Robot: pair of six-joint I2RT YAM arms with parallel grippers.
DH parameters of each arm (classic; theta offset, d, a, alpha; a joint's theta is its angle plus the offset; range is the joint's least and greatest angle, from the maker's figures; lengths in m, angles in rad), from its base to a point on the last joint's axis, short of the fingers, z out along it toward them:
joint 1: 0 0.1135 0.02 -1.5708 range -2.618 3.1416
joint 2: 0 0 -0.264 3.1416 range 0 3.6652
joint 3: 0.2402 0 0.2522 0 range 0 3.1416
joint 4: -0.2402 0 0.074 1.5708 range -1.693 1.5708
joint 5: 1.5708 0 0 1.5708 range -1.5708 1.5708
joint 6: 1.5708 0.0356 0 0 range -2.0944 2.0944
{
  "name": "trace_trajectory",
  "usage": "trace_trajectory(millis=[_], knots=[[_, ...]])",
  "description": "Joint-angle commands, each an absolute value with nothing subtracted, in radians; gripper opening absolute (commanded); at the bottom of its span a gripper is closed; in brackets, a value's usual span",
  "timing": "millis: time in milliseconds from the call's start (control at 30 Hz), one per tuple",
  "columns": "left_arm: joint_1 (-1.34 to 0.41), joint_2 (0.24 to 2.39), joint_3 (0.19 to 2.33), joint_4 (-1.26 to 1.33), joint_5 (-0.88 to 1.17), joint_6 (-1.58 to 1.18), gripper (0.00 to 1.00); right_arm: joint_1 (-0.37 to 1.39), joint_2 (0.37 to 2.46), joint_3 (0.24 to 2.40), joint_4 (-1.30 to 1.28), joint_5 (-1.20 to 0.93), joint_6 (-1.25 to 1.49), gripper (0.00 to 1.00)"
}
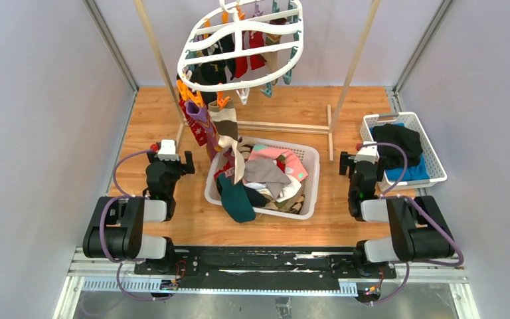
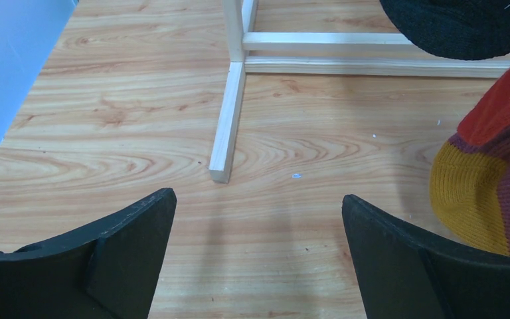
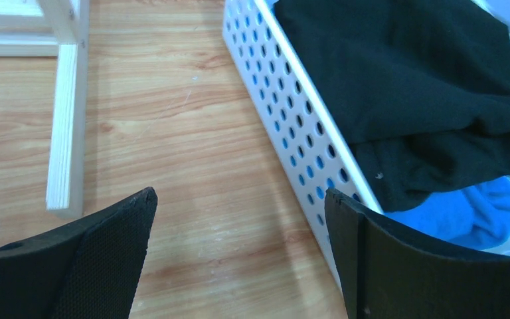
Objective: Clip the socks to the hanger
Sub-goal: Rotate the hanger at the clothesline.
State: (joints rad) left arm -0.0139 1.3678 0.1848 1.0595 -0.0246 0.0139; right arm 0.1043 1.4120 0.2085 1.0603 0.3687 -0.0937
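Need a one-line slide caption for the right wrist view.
Open right gripper hovers over wooden tabletop beside white perforated plastic basket holding black and blue clothes.

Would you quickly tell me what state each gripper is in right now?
Left gripper: open, holding nothing.
Right gripper: open, holding nothing.

Wood-grain surface (image 1: 153, 126), viewed from above. 3 things stand directly on it: a white basket (image 1: 313, 179) near the middle, a second, perforated basket (image 1: 388, 115) at the right edge, and the pale foot rails of a wooden pole frame (image 1: 285, 126) toward the rear, its 2 feet lying left and right of the middle basket. Small pale specks dot the boards
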Motion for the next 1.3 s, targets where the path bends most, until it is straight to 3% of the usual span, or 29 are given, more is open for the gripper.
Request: trace_trajectory(millis=[0,67,167,233,400,567,700,900,1267], knots=[[-0.019,1.369,0.195,1.081,-0.009,0.037,1.0,0.141,1.266,0.352,0.747,0.503,-0.091,0.95],[-0.016,1.313,0.209,1.01,-0.031,0.027,1.0,0.142,1.188,0.452,0.494,0.494,0.003,0.95],[-0.015,1.199,0.357,0.628,-0.009,0.062,1.0,0.137,1.127,0.547,0.31,0.432,0.179,0.95],[-0.015,1.16,0.49,0.374,0.011,0.094,1.0,0.116,1.102,0.572,0.265,0.376,0.325,0.95],[-0.014,1.051,0.687,-0.087,0.122,0.164,1.0,0.084,1.034,0.593,0.404,-0.134,0.399,0.95],[-0.006,0.921,0.884,-0.434,0.331,0.134,1.0,0.225,1.096,0.808,0.351,-0.448,0.358,0.78],[-0.006,0.864,1.022,-0.577,0.483,0.039,1.0,0.413,1.137,0.921,0.299,-0.531,0.284,0.75],[-0.006,0.871,1.125,-0.677,0.588,-0.05,1.0,0.653,1.202,1.007,0.268,-0.468,0.197,0.72],[-0.006,0.866,1.158,-0.733,0.713,-0.04,1.0,0.687,1.37,1.153,0.593,-0.544,0.363,0.72]])
